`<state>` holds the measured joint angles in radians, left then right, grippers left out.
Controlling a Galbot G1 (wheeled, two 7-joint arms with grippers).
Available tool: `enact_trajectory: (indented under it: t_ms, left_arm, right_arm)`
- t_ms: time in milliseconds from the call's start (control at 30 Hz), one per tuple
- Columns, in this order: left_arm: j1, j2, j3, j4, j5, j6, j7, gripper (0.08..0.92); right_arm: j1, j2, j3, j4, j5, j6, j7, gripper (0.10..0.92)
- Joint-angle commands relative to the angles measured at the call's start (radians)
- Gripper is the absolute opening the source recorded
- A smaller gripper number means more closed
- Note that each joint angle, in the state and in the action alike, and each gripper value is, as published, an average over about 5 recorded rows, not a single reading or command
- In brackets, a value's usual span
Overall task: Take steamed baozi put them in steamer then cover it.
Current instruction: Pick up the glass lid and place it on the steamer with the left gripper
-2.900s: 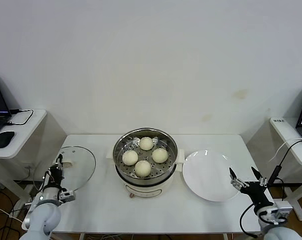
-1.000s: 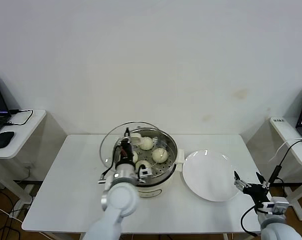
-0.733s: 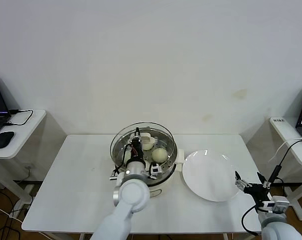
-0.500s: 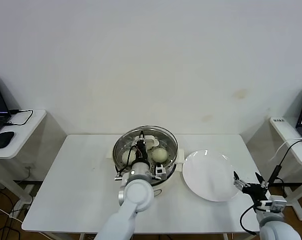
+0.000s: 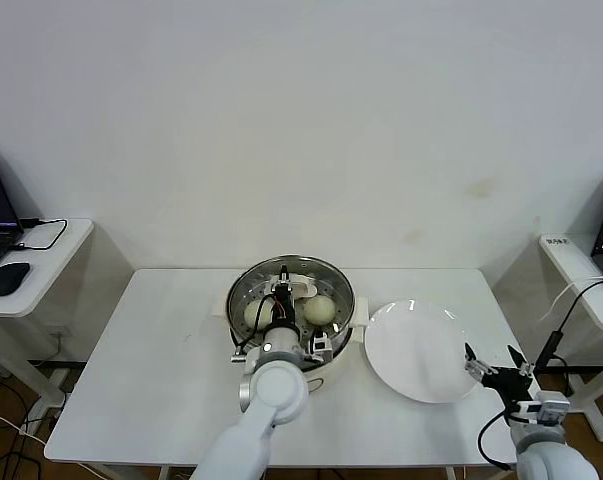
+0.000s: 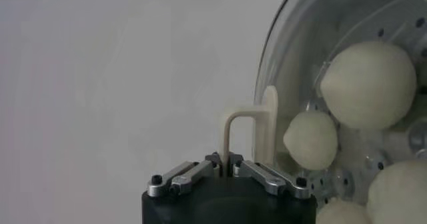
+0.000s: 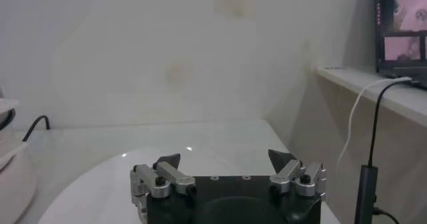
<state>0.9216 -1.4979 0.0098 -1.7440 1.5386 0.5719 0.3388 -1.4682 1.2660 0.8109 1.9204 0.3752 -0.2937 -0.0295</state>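
Note:
The steamer (image 5: 345, 300) stands mid-table on its cream base. The cover (image 5: 293, 264), a clear glass lid, lies centred over the pot, and I cannot tell whether it rests fully on the rim. My left gripper (image 5: 284, 292) is above it, shut on the lid's cream handle (image 6: 244, 121); in the left wrist view the left gripper (image 6: 229, 169) pinches that handle's thin bar. Through the cover (image 6: 300, 39) I see steamed baozi (image 6: 367, 83) (image 6: 311, 139) on the perforated tray, and two baozi (image 5: 321, 309) (image 5: 258, 314) show in the head view. My right gripper (image 5: 493, 369) (image 7: 225, 157) waits open at the plate's near-right edge.
A bare white plate (image 5: 418, 350) lies right of the steamer. A side table (image 5: 41, 262) at the left carries a mouse (image 5: 8, 277) and a laptop. Another side table (image 5: 584, 272) at the right has a cable hanging off it. A plain wall runs behind.
My left gripper carried the cover from the table's left side rightward over the steamer and lowered it onto the pot. The right gripper barely shifted.

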Motion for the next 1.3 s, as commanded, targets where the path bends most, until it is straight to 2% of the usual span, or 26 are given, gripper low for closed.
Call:
enact_trajectory:
  t_ms: [33, 767, 1300]
  left_arm:
    - [0.001, 0.004, -0.002, 0.017, 0.023, -0.022, -0.027, 0.134]
    - [0.023, 0.015, -0.003, 0.015, 0.016, -0.044, -0.044, 0.151]
    - [0.053, 0.038, -0.002, -0.092, -0.002, -0.038, -0.034, 0.591]
  right_arm:
    - [0.001, 0.003, -0.001, -0.002, -0.003, 0.004, -0.001, 0.823]
    - [-0.005, 0.009, -0.002, -0.003, -0.008, 0.008, -0.002, 0.823]
    - [-0.010, 0.009, 0.003, -0.009, -0.009, 0.014, -0.003, 0.823]
